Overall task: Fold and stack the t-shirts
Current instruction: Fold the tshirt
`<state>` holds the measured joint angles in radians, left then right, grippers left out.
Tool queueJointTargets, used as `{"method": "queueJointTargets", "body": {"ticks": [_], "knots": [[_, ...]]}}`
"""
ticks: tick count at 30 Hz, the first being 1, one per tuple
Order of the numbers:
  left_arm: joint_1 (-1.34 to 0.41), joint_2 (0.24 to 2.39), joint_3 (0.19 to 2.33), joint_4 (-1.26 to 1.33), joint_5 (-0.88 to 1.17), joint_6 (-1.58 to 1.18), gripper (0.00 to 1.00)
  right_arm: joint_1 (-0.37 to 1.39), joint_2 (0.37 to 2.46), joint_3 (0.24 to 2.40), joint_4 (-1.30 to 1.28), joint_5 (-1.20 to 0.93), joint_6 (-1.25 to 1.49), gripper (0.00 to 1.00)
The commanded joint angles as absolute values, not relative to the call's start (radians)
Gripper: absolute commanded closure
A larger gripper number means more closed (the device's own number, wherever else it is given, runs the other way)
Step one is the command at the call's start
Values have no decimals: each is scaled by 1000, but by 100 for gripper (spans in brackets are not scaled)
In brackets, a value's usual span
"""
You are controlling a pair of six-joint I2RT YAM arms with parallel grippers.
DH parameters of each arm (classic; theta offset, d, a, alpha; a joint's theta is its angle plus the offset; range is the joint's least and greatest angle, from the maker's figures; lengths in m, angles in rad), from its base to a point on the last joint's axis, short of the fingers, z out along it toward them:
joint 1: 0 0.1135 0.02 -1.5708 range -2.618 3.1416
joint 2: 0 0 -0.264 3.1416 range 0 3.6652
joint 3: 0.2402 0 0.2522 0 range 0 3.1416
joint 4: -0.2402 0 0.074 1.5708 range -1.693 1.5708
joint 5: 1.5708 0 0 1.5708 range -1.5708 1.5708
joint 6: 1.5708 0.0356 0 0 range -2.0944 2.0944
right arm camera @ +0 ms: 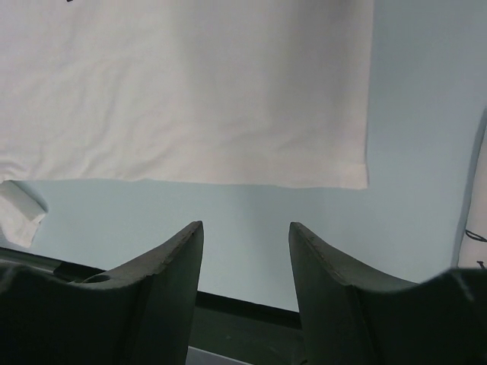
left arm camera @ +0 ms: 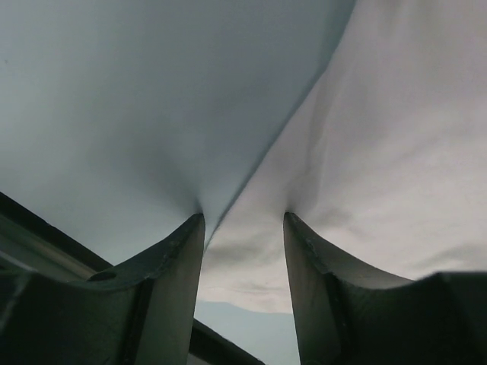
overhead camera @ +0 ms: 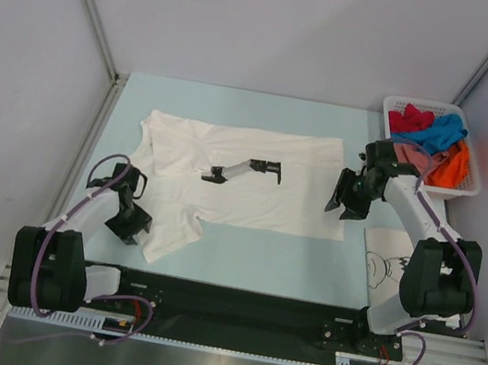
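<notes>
The white t-shirt [overhead camera: 296, 205] lies spread out flat on the blue table [overhead camera: 248, 268]. It looks soft, light and floppy, so it will likely sag and wrinkle if it is lifted by one spot. Edges and corners seem the best places to pinch. The left gripper [left arm camera: 243, 222] has its fingers apart around the near sleeve's edge, not squeezing it. The right gripper [right arm camera: 245, 228] hangs by the bottom corner, fingers apart, holding nothing.

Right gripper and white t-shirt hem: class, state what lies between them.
Only bare pale-blue table separates right gripper and white t-shirt; the right wrist view shows it.
</notes>
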<state>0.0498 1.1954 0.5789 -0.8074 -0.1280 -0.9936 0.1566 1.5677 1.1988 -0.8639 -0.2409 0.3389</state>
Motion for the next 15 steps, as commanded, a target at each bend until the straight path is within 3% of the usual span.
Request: {"method": "queueJointTargets", "body": {"ticks": [1, 6, 11, 15], "knots": [[51, 1236, 568, -744, -130, -1008, 49, 143, 1519, 1189, -874, -239, 342, 45], [57, 1267, 551, -698, -135, -985, 66, 63, 1479, 1102, -867, -273, 400, 44], [57, 1264, 564, -692, -103, -915, 100, -73, 1445, 968, -809, -304, 452, 43], [55, 1241, 589, -686, -84, -852, 100, -89, 1399, 853, -692, -298, 547, 44]]}}
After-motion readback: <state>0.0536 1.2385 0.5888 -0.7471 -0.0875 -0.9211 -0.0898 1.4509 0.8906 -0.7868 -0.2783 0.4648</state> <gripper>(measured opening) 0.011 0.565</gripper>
